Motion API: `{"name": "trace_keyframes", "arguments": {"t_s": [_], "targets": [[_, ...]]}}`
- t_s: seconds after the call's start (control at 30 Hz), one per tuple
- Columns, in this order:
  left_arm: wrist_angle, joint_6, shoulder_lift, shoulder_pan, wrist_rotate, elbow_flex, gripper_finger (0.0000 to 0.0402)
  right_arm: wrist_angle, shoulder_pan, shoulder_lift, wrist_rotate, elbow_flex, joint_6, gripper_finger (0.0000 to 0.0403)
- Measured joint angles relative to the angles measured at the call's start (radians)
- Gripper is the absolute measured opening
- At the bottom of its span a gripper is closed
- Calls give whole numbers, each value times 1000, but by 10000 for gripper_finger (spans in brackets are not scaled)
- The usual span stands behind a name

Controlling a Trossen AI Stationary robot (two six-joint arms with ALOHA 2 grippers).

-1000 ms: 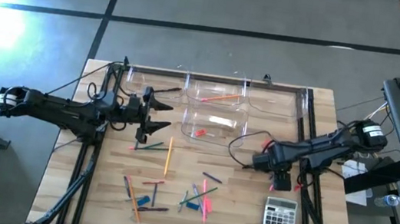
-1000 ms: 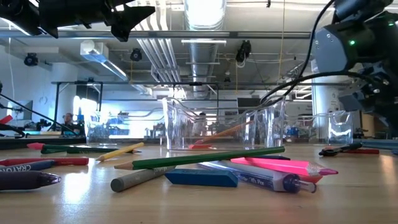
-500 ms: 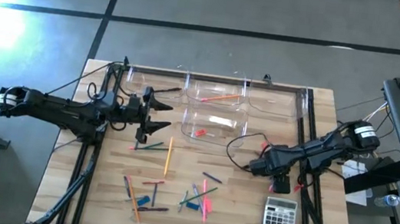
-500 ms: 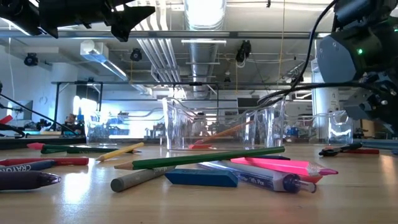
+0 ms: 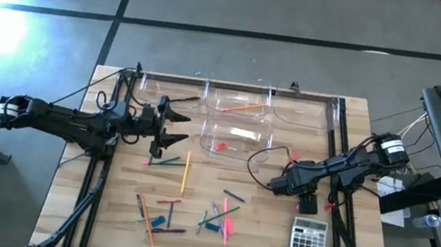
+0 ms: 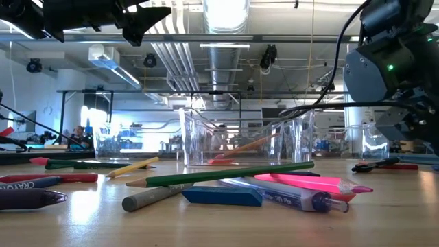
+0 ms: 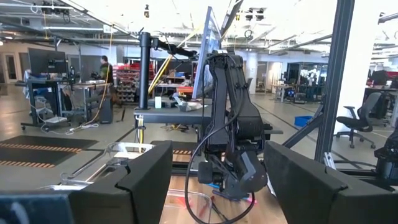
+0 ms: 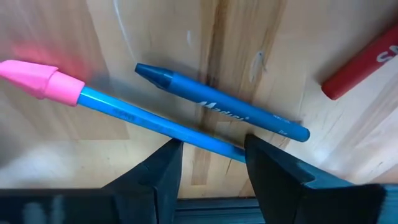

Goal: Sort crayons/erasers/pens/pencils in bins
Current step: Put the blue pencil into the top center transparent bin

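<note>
Right gripper [image 8: 208,163], fingers apart, hovers over one blue crayon [image 8: 221,102] and one pink-capped blue pen [image 8: 130,115]; left gripper [image 5: 179,129] waits, fingers spread.

Right end effector [image 8: 208,158] lowered, fingers parted; left end effector [image 5: 179,129] raised, spread wide.

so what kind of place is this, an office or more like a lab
Most likely a robotics lab or workshop: exposed ceiling ducts and pipes overhead, benches with monitors in an open hall, and a wooden table framed in metal carrying two robot arms.

bins [image 5: 238,117] behind scattered pencils [image 5: 185,173], calculator [image 5: 307,240] right
</note>
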State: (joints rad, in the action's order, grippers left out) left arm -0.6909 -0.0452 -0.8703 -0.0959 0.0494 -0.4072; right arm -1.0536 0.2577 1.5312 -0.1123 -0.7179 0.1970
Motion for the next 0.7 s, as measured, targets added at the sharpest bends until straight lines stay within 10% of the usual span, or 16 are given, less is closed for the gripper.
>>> {"name": "trace_keyframes", "arguments": {"t_s": [0.7], "targets": [[0, 0, 0, 0, 0, 0, 239, 16, 0, -16, 1, 2, -37, 37]]}}
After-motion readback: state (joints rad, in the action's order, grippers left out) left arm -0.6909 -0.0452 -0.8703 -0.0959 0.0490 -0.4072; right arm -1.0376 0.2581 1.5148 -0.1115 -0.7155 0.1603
